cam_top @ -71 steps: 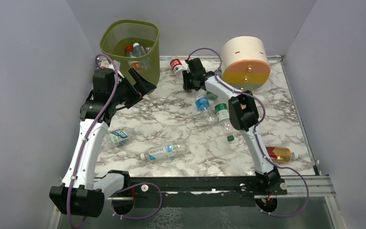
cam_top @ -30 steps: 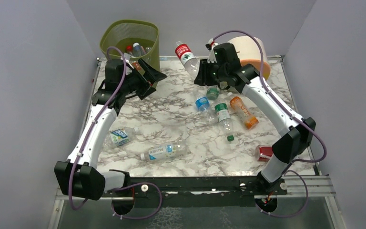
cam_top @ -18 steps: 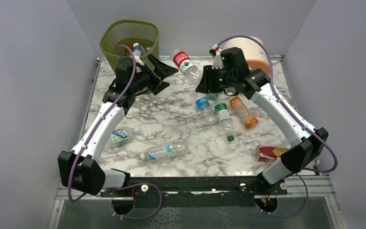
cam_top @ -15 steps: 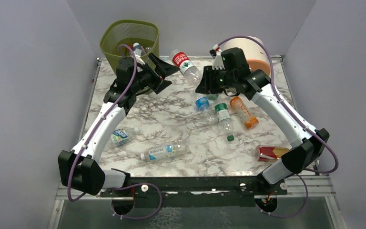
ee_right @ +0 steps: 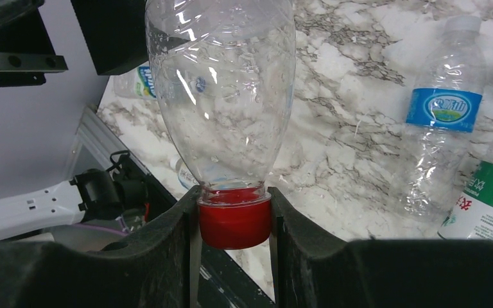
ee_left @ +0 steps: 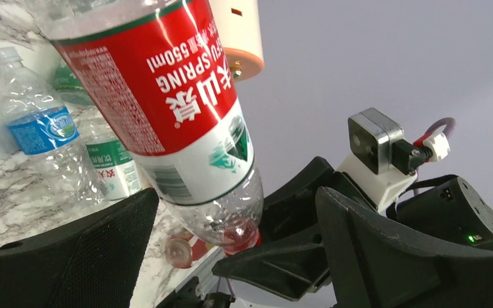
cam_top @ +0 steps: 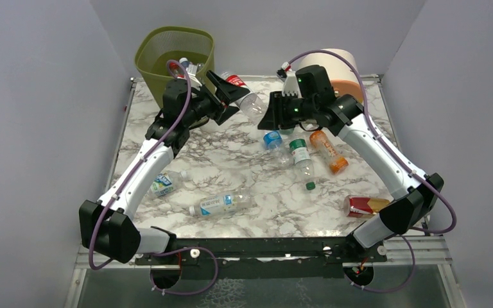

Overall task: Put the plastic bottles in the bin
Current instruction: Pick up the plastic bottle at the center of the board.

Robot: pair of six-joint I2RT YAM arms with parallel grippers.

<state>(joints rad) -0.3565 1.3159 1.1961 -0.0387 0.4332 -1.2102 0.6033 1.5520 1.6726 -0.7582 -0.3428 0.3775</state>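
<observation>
One bottle [cam_top: 249,101] with a red label was held up in the air, pinched tight at its red cap by the right gripper [ee_right: 233,215]. The left gripper [ee_left: 237,196] was spread wide around its middle, near the green bin [cam_top: 147,64].

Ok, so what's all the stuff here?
bin: one, olive green, far-left corner.
binned bottles: count unclear, inside bin.
held bottle: one, red label, between tools.
blue bottle: one, mid-table.
green bottle: one, beside it.
orange bottle: one, right of green bottle.
red bottle: one, near right.
front bottle: one, pale label, near middle.
left bottle: one, near left.
cap: one, green, on green bottle.
cylinder: one, cream, far right.
table: one, marble.
left tool: open, around held bottle.
right tool: shut on held bottle's cap.
</observation>
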